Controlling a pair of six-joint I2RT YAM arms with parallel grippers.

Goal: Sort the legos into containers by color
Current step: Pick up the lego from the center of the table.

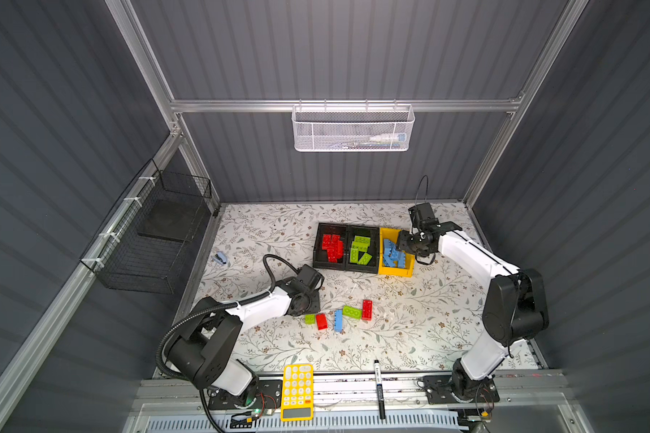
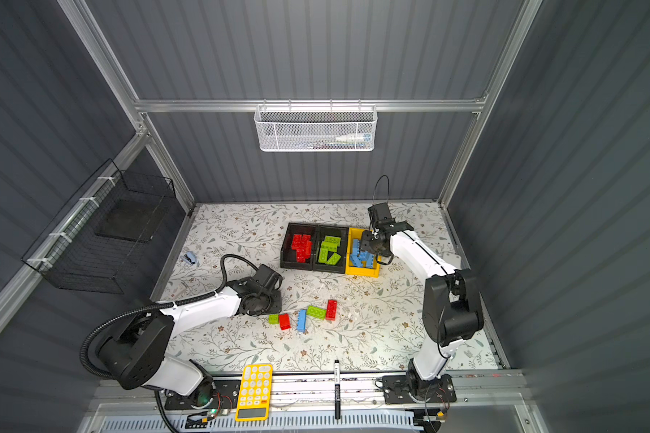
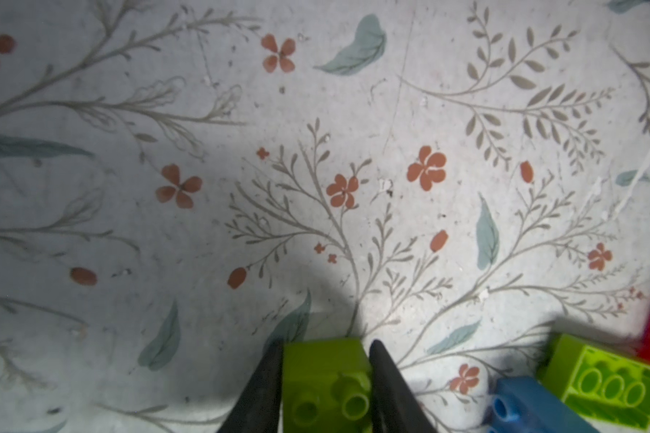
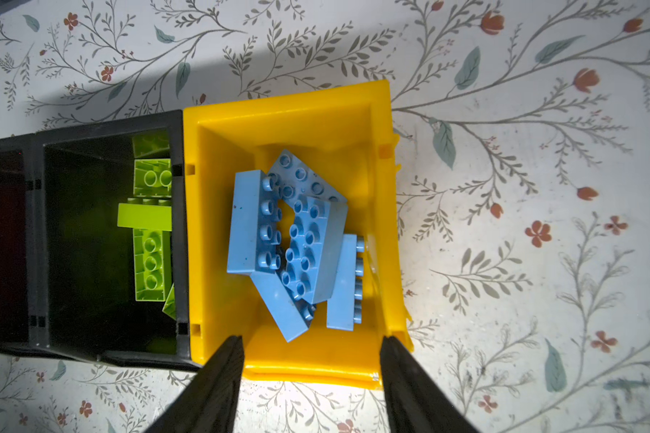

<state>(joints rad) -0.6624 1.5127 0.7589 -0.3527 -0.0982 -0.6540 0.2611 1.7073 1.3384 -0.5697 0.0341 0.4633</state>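
Small blue-grey item (image 1: 219,258) near worktop's left edge, well apart from the rest. L arm (image 1: 263,305) reaches low over worktop, left of centre. L jaws clamped on small green brick (image 3: 325,386), one jaw on each side, studs twd wrist cam. Brick is at left end of the loose row, fwd of centre; can't tell if it's lifted off worktop. Yellow calculator (image 1: 297,390) on rail at front edge.

Rest of row, L to R:
- small red brick (image 1: 321,321), just beside the green one
- blue brick (image 1: 338,320)
- long green brick (image 1: 351,312)
- bigger red brick (image 1: 367,309), just beside it

Black marker (image 1: 379,390) across front rail.

Three bins side by side, touching, twd back edge, right of centre:
- black bin (image 1: 318,243) w/ red bricks (image 1: 332,245)
- 2nd black bin (image 1: 363,227) w/ green bricks (image 1: 361,250)
- yellow bin (image 4: 286,108) w/ blue bricks (image 4: 297,240) piled at angles

R arm (image 1: 470,251) comes from front-right corner. R jaws apart, hanging over yellow bin's rim.
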